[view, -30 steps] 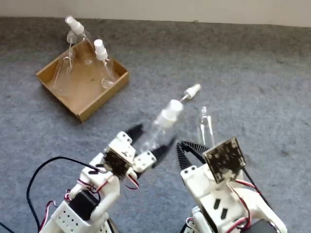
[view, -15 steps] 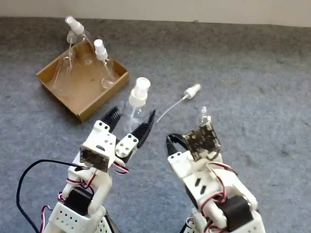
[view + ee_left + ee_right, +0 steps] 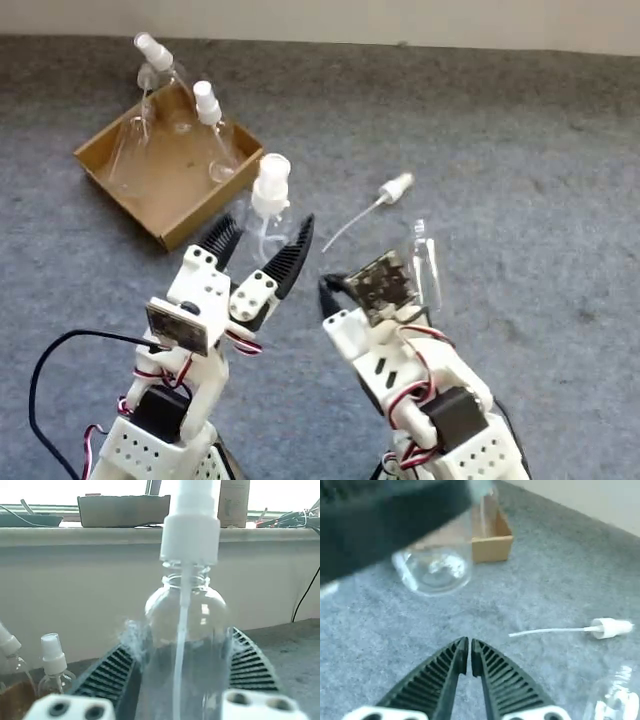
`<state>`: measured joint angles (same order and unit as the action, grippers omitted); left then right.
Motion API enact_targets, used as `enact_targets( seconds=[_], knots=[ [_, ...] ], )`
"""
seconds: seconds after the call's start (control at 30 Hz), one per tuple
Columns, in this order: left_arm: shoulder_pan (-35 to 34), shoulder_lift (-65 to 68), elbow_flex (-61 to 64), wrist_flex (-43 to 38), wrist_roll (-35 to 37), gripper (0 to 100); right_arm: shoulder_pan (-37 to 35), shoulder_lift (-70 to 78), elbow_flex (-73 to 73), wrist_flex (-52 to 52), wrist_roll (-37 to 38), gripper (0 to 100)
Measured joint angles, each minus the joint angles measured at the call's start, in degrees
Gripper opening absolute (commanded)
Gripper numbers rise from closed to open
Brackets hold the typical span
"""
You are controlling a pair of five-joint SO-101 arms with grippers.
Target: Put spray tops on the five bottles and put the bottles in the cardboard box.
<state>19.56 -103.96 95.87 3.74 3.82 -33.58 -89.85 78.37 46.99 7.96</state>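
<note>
So the left pincer (image 3: 267, 225) was clamped on a clear plastic bottle (image 3: 200, 615), its ribbed black fingers (image 3: 110, 672) pressed on either side of the rounded body, left of centre in the overhead frame. The bottle was roughly upright and already had its white spray top (image 3: 192, 530) on, with the thin dip tube running down inside. The right pincer (image 3: 470, 647) was empty with its fingers together, low over the carpet just to the lower right of the held bottle.

Moving out from there, the cardboard box (image 3: 213, 198) sat in the upper left, shallow, open and plain brown, with its near side close to the held bottle. Inside I counted two capped bottles, one leaning over the far rim (image 3: 158, 65) and one across the middle (image 3: 213, 125). There was another glassy shape in there too, but I couldn't tell if it was a bottle. Right of centre, an uncapped bottle (image 3: 425, 258) looked to be lying on the fuzzy grey carpet (image 3: 520, 150), partly behind the right arm. A loose spray top (image 3: 396, 186) lay near it with its tube trailing out.

My read: past the halfway mark. The held one only needed dropping in the box, then the bare bottle wanted its top and a trip over. That slick clear plastic looked easy to lose grip on
</note>
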Motion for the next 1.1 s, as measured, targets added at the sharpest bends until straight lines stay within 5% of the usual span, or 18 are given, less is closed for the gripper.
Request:
enact_targets(
  seconds=[0.53,0.97,1.1],
  knots=[
    [-0.5,0.0,0.0,0.0,19.4,10,-6.4,-14.6,14.2,-2.5,0.0,0.4],
    [9.1,0.0,0.0,4.6,20.7,10,-6.2,-14.9,14.2,-2.5,0.0,0.5],
    [11.2,0.0,0.0,6.9,20.7,10,-1.4,-14.9,14.2,-2.5,0.0,0.5]
  ],
)
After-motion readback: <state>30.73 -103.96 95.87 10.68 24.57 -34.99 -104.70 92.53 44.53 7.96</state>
